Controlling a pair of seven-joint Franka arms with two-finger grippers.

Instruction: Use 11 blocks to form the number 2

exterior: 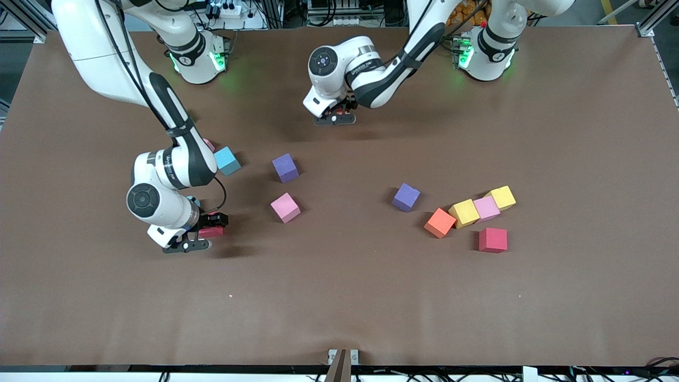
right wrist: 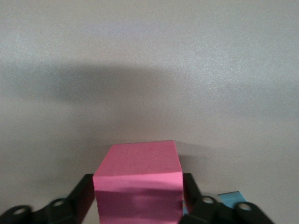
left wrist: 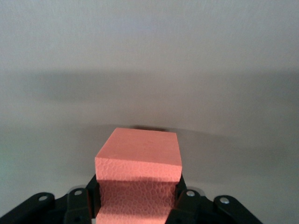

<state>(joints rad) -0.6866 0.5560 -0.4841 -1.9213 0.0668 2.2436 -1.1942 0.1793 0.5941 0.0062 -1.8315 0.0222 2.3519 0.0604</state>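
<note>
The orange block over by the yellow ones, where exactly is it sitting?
The orange block lies on the table toward the left arm's end, touching a yellow block, with a purple block beside it and a red block close by.

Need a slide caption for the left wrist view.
Left pincer shut on an orange block above the bare brown table.
</note>
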